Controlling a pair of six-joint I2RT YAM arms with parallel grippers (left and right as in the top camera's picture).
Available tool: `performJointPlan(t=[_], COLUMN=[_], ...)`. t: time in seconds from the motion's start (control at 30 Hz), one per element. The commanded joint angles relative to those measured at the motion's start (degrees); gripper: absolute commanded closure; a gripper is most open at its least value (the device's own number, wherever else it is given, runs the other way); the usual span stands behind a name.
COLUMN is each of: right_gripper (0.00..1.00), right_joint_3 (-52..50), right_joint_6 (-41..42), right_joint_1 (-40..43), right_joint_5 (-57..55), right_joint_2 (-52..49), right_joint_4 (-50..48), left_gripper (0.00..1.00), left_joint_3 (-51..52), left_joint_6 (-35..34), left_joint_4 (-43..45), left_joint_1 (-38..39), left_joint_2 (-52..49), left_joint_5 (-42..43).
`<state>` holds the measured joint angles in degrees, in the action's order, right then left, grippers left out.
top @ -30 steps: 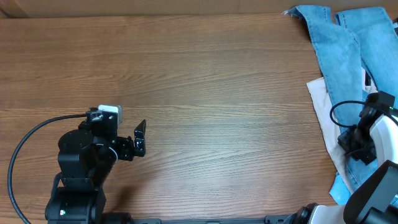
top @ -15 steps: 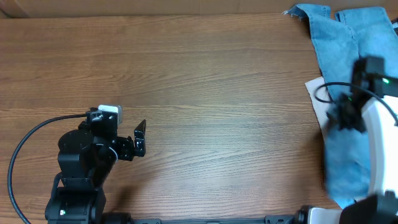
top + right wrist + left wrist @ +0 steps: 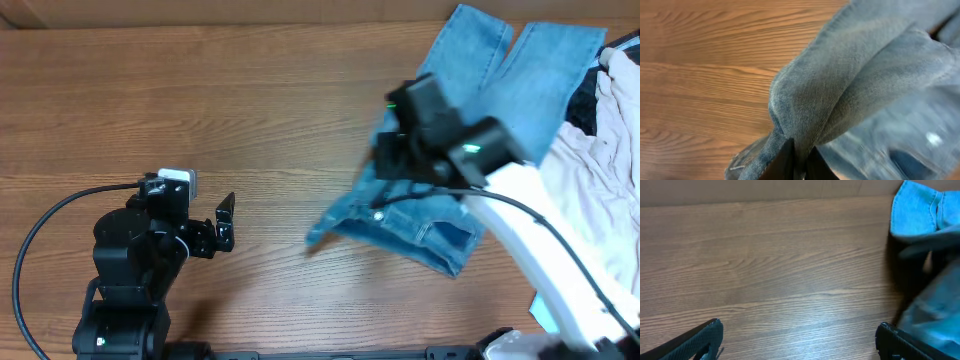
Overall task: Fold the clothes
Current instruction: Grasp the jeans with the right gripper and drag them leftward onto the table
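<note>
Your right gripper (image 3: 799, 162) pinches a bunched fold of light blue denim jeans (image 3: 840, 85) between its dark fingertips. Behind the blurred cloth, at left, you see the brown wood-grain table (image 3: 700, 75).

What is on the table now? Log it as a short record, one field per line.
table: brown wood
jeans: light blue denim, bunched mid-table, legs running to the far right corner
beige garment: crumpled at the right edge, next to the jeans
left end effector: open, empty, over bare wood
right end effector: shut on a fold of the jeans
folding: not yet done
</note>
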<state>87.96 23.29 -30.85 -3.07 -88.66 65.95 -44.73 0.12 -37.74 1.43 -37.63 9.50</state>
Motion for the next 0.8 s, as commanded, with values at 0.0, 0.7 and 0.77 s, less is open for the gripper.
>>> performJointPlan(t=[0.0,0.7,0.77], right_gripper=[0.88,0.04,0.01], right_joint_3=[1.2,2.9,2.9], right_joint_6=[0.7,1.2,1.2], right_joint_1=[-2.3,6.8,9.4], right_joint_5=[0.6,-15.9,-14.1], right_joint_2=[-5.3,5.8,8.1], right_joint_4=[-4.3,-2.6,0.3], left_gripper=[0.00,0.01,0.01], left_joint_3=[-1.4,-1.4,-1.4], left_joint_6=[-0.6,-4.5,-4.4], left_joint_4=[0.2,2.0,2.1], left_joint_1=[0.2,0.2,0.2], left_joint_2=[0.2,-4.2,-7.5], left_joint_5=[1.0,5.9,7.7])
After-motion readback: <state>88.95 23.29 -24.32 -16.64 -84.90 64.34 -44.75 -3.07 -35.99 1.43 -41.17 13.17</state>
